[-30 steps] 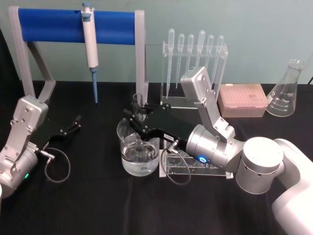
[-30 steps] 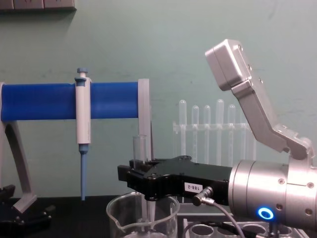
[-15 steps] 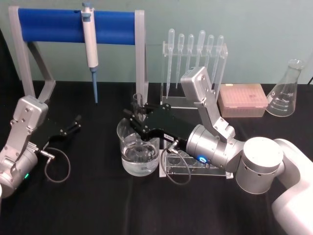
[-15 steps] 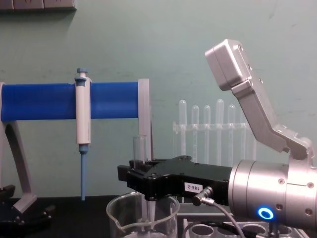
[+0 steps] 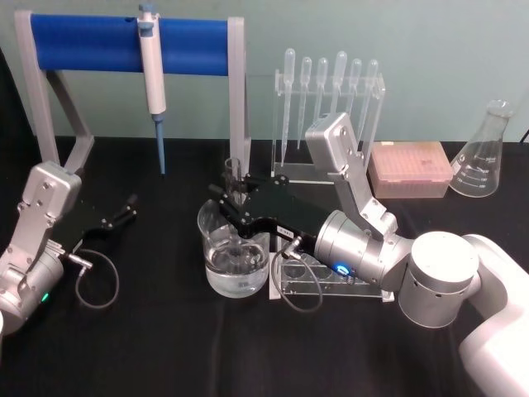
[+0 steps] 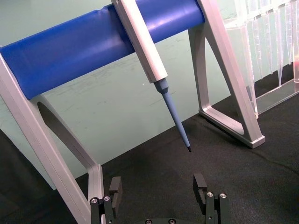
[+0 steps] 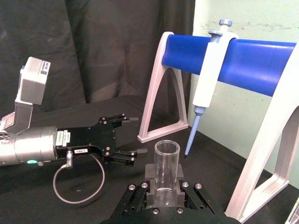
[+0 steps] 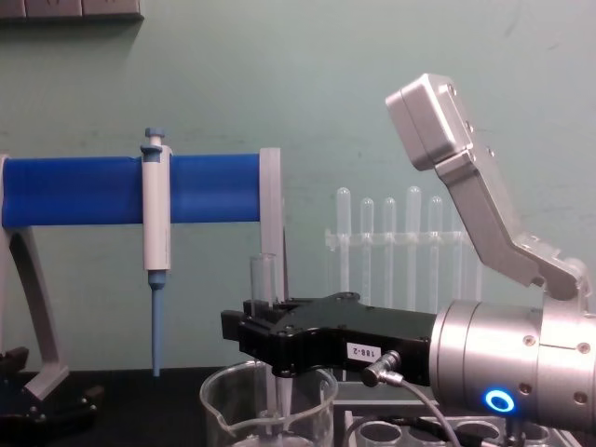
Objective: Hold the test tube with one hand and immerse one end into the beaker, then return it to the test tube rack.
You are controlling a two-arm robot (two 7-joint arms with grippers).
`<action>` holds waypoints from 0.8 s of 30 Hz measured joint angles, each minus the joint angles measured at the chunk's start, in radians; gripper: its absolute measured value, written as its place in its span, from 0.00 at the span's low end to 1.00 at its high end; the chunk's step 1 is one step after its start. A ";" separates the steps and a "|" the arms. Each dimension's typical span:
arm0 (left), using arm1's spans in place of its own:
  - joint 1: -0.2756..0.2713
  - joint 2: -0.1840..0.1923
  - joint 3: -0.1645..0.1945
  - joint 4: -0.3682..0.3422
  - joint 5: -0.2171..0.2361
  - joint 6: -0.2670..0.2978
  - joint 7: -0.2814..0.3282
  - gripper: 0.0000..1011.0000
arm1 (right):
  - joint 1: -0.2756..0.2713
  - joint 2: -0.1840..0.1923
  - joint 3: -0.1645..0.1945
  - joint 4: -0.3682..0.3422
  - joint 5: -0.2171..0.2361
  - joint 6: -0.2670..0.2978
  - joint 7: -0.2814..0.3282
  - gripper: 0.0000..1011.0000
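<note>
The test tube [image 5: 234, 171] stands upright, and my right gripper [image 5: 235, 198] is shut on its middle. Its lower part runs down inside the beaker [image 5: 216, 277], which holds clear liquid; I cannot tell whether the tip touches the liquid. From the chest, the test tube [image 8: 264, 277] rises above the black right gripper [image 8: 265, 326], over the beaker's rim [image 8: 223, 396]. The right wrist view looks down on the tube's open mouth [image 7: 167, 151] between the fingers. My left gripper [image 5: 126, 208] hangs open above the black cloth at the left, with nothing between its fingers [image 6: 201, 184].
A blue-barred stand [image 5: 91, 41] carrying a pipettor [image 5: 152, 70] stands behind the beaker. A rack of plastic pipettes [image 5: 331, 91], a pink tip box [image 5: 409, 168] and a conical flask [image 5: 486, 153] line the back right. A clear holed rack [image 5: 326, 281] lies under my right wrist.
</note>
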 joint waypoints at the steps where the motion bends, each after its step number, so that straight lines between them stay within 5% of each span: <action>1: 0.000 0.000 0.000 0.000 0.000 0.000 0.000 0.99 | 0.000 0.000 0.000 0.000 0.000 0.000 0.000 0.22; 24: 0.000 0.000 0.000 0.000 0.000 0.000 0.000 0.99 | 0.000 0.000 0.000 0.000 0.000 0.000 0.000 0.22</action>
